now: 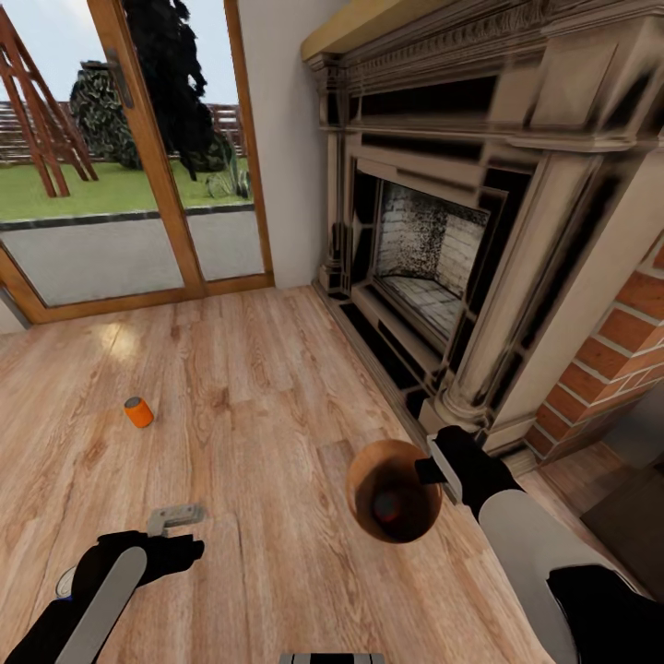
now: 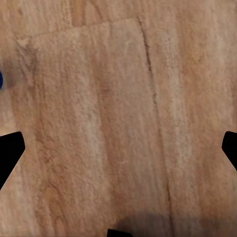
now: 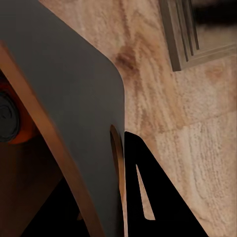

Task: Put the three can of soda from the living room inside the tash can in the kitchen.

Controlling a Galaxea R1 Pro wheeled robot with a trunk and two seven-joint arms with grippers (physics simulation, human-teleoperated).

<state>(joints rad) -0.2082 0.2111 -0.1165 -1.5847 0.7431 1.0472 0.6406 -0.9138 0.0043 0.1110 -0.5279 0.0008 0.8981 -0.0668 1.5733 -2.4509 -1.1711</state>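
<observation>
The orange soda can (image 1: pixel 138 411) lies on the floor (image 1: pixel 277 387) ahead-left: light, stiff, slick, so we'd pinch mid-body. Our left hand (image 2: pixel 118 148) hangs open; our right hand (image 1: pixel 441 470) clamps the trash can's rim (image 1: pixel 369 461).

i'm looking straight down at light wood floor (image 2: pixel 113 123), plank seams running across it. my left gripper's (image 2: pixel 118 148) dark fingertips (image 2: pixel 10 153) sit wide apart. a sliver of blue (image 2: pixel 1 79) shows at the frame's edge.

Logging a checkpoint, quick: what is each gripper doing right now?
Left gripper: open, empty, above the wood floor.
Right gripper: shut on the trash can rim.
</observation>
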